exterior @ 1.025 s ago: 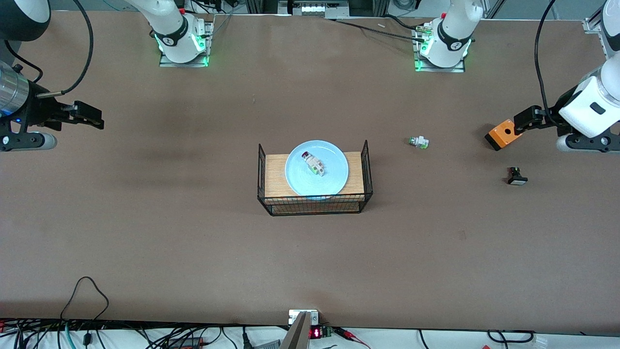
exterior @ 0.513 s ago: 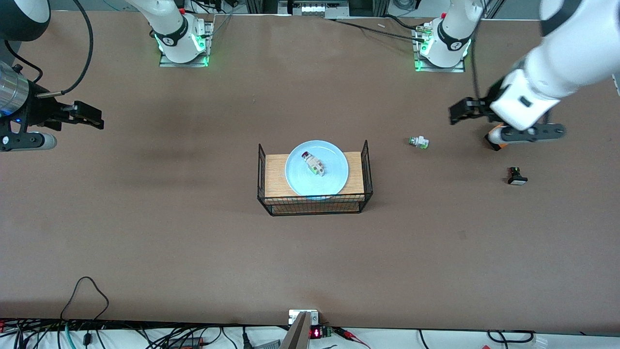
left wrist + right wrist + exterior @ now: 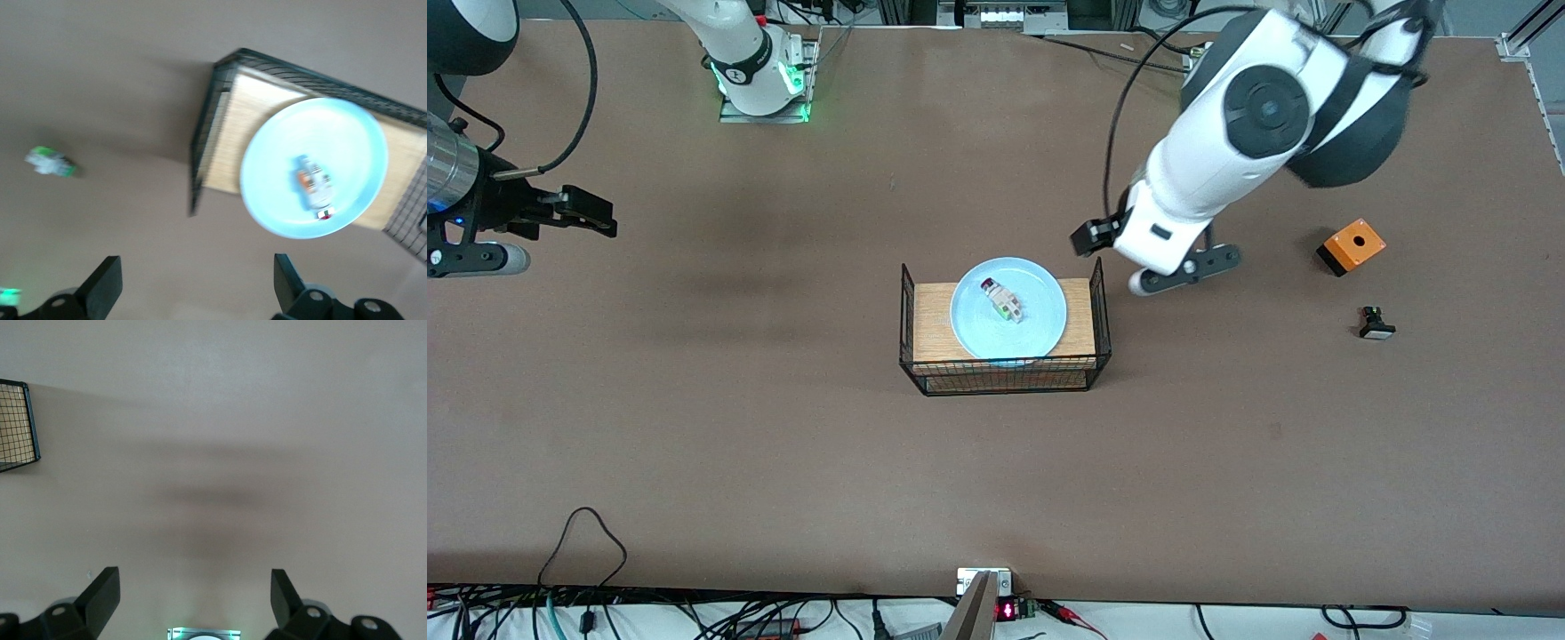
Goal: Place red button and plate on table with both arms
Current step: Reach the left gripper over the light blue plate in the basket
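Left tool (image 3: 1087, 238) spread and empty over the counter (image 3: 694, 400) beside the rack (image 3: 1005, 378), where the plate (image 3: 1040, 324) sits with the red button (image 3: 1002, 300) on it; right tool (image 3: 600, 216) spread, waiting well apart from the rack.

The brown table (image 3: 694, 427) carries a wire-sided wooden rack (image 3: 934, 324), an orange box (image 3: 1352, 246) and a black piece (image 3: 1375, 324).
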Tool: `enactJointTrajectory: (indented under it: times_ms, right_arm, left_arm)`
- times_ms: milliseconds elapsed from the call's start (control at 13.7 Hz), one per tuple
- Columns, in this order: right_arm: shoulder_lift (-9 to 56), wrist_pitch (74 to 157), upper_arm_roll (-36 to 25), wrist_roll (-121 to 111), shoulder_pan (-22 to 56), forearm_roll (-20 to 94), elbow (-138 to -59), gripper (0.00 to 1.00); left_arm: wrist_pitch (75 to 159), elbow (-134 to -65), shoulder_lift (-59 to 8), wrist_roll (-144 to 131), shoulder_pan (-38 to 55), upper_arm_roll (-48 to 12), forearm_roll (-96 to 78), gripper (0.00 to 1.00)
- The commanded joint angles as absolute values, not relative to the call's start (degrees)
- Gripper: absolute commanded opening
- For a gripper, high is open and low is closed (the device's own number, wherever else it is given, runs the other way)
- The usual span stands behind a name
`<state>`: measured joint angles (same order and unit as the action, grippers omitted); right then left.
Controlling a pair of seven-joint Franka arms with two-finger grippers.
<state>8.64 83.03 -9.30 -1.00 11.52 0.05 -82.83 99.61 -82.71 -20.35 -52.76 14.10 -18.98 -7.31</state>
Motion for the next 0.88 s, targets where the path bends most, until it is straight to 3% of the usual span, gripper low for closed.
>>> enactJointTrajectory:
  times_ms: [0, 806]
  right_arm:
    - [9.05, 82.62, -9.14, -1.76, 11.25, 0.00, -81.65, 1.00]
    - [9.05, 82.62, -9.05, -1.67, 11.34, 0.00, -81.74, 1.00]
  left_arm:
    - [102.82, -79.28, -24.16, -55.80, 15.37, -18.81, -7.38, 1.00]
    - [120.66, -79.28, -32.51, -68.20, 22.50, -18.46, -7.38, 1.00]
